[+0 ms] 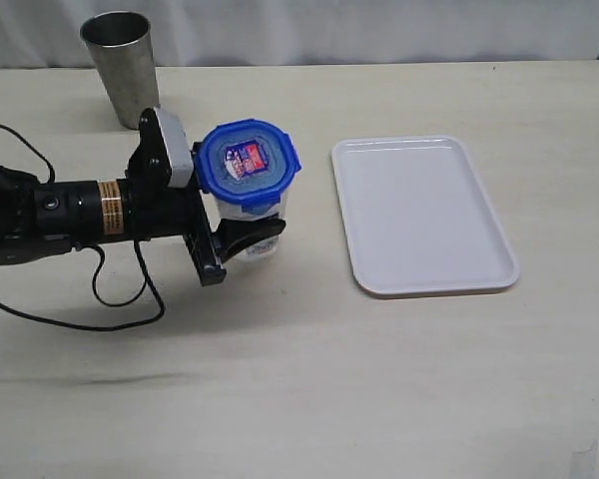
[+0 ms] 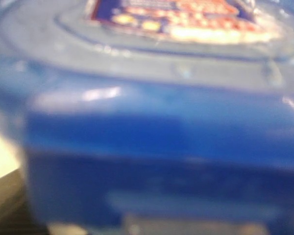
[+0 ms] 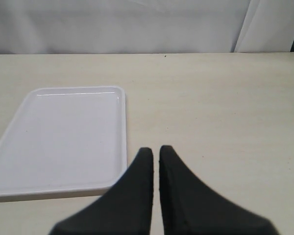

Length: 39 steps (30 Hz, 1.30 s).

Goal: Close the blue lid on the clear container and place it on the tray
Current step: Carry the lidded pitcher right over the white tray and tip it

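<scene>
Blue rounded-square plastic lid [image 1: 248, 157] w/ red-blue sticker sits on top of the tall translucent plastic container [image 1: 270, 208] w/ printed label. Both are on the left part of the bench [image 1: 280, 399], beside the flat white rectangular plastic tray [image 1: 424, 215] but apart from it.

Left gripper [image 1: 254, 212] comes in from the side. Its jaws pinch the clear container just under the blue lid, one dark finger across the front, the other hidden. Right gripper [image 3: 156, 155]: jaws pressed together, empty, held back from the tray.

Can't tell if every flap is snapped down.

Risks, as I judge:
- Grip is high on a smooth tall wall, so it may slip or tilt in transfer.
- An unlatched flap could let the lid pop.
- Base catching the tray's raised rim could tip it.
- Grey metal cup [image 1: 120, 65] stands behind the arm, so a swing could knock it.
</scene>
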{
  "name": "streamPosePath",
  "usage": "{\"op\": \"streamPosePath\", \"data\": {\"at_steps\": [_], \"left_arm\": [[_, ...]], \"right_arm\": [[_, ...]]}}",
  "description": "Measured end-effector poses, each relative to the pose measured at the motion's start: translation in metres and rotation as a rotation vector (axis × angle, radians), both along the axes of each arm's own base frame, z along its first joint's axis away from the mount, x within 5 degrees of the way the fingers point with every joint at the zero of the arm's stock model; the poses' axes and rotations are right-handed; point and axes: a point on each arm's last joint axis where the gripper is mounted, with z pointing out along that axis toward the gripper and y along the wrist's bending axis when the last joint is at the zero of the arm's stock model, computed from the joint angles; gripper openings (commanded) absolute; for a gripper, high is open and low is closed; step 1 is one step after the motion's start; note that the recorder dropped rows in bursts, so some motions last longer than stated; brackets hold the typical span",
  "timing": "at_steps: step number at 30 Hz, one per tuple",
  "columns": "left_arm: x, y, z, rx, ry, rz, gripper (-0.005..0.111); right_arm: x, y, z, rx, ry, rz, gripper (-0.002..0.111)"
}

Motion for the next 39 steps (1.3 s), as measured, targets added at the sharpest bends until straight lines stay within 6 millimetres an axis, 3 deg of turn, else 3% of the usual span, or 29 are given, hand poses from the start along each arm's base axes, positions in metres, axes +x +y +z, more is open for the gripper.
{"op": "streamPosePath", "data": {"at_steps": [3, 6, 11, 14, 27, 39], "left_arm": [[0.02, -0.014, 0.012, 0.018, -0.01, 0.024, 0.0], [0.037, -0.046, 0.022, 0.16, -0.066, 0.044, 0.0], [0.056, -0.095, 0.053, 0.367, -0.188, 0.127, 0.0], [0.06, -0.108, 0.063, 0.447, -0.225, 0.174, 0.0], [0.054, -0.166, 0.035, 1.038, -0.493, 0.181, 0.0], [0.04, -0.194, 0.052, 1.307, -0.957, 0.144, 0.0]], "right_arm": [[0.0, 0.0, 0.0, 0.0, 0.004, 0.0, 0.005], [0.0, 0.0, 0.0, 0.0, 0.004, 0.0, 0.005], [0.0, 0.0, 0.0, 0.0, 0.004, 0.0, 0.005], [0.0, 0.0, 0.0, 0.0, 0.004, 0.0, 0.005], [0.0, 0.0, 0.0, 0.0, 0.005, 0.0, 0.005], [0.0, 0.0, -0.001, 0.0, 0.006, 0.0, 0.005]]}}
